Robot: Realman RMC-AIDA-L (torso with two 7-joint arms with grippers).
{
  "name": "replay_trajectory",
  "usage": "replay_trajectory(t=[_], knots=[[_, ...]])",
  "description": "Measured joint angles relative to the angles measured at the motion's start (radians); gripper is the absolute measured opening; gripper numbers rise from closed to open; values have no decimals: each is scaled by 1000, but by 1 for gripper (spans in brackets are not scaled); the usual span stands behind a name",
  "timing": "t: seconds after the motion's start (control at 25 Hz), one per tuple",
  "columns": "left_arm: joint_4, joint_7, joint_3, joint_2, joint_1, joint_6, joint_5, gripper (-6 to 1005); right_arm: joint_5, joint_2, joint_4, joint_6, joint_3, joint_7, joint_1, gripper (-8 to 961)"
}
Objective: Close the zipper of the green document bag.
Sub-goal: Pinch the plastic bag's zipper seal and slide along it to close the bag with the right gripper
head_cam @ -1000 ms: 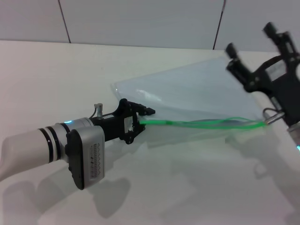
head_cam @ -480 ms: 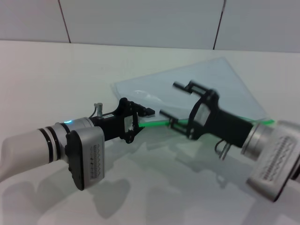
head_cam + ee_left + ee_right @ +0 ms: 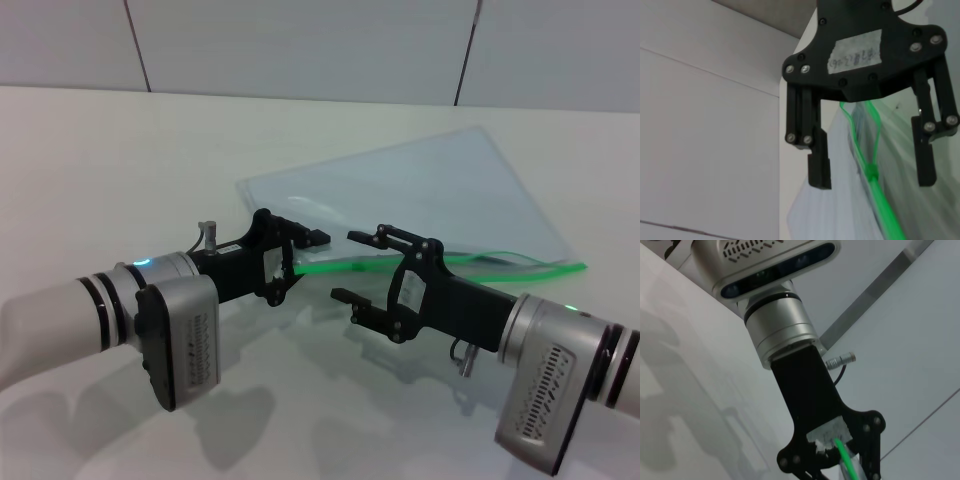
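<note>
The document bag lies flat on the white table, a pale translucent pouch. Its zipper is a bright green strip along the near edge. My left gripper is closed on the strip's left end, its fingers on either side of the zipper. A small green knot on the strip sits between my right gripper's fingers in the left wrist view. My right gripper is open just to the right of it, one finger above and one below the strip. The right wrist view shows only my left arm and a bit of green strip.
The white table stretches to the left and in front of both arms. A tiled wall rises behind the bag. My two grippers are only a few centimetres apart.
My right arm swung in from the far right, across the bag, and came down at the zipper beside my left gripper. The bag's right end now lies flatter. The left arm has stayed put.
</note>
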Motion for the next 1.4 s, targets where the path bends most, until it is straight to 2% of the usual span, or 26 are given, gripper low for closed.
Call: replay_trajectory(t=[0.68, 0.88, 1.0, 1.2, 1.4], knots=[[-1, 0, 0, 0, 12, 30, -4, 55, 0, 2, 2, 11, 11, -57, -3, 562], [1, 0, 0, 0, 13, 30, -2, 56, 7, 2, 11, 11, 12, -91, -5, 335], [0, 0, 0, 0, 14, 35, -1, 56, 8, 3, 14, 11, 13, -101, -6, 106], [0, 1, 0, 0, 15, 40, 1, 57, 8, 3, 19, 20, 21, -124, -6, 96], [1, 12, 0, -1, 21, 40, 1, 58, 8, 3, 66, 92, 71, -220, -10, 86]])
